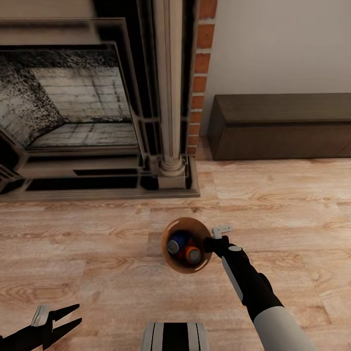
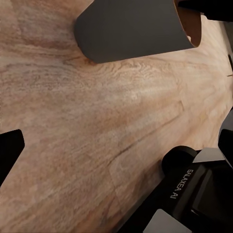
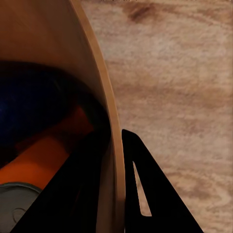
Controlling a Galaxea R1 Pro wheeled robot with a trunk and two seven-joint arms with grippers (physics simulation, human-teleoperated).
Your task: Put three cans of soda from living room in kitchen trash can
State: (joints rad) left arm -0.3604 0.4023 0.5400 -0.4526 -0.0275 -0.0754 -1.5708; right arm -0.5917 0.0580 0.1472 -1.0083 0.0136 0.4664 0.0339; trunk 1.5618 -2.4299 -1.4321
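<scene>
The trash can point(image 1: 186, 244) sits low in the head view, at about six o'clock from the brick fireplace point(image 1: 97, 112), held off the wood floor point(image 1: 97, 253) by the right gripper point(image 1: 212, 242), whose fingers pinch the bin's rim at its three o'clock edge; the right wrist view shows one dark finger point(image 3: 145, 189) outside the wall point(image 3: 109, 145) and the other inside, so that pincer is clamped narrow on the rim. Inside the bin lie soda cans: a dark blue one point(image 1: 176, 242) toward nine o'clock and an orange one point(image 1: 193, 254) toward four o'clock, with more orange between them that is probably the third can, though I cannot separate it cleanly. The left gripper point(image 1: 66, 319) hangs at about eight o'clock from the bin, well apart from it, its two fingers spread wide and holding nothing; its wrist view looks across the floor to the bin's dark grey outside point(image 2: 131, 29). A dark low bench point(image 1: 282, 126) stands against the wall at one o'clock. Judging by this, the cans are gathered in the bin, but the scene is the living room, so carrying the loaded bin to the kitchen and setting it down there looks to be what remains.
</scene>
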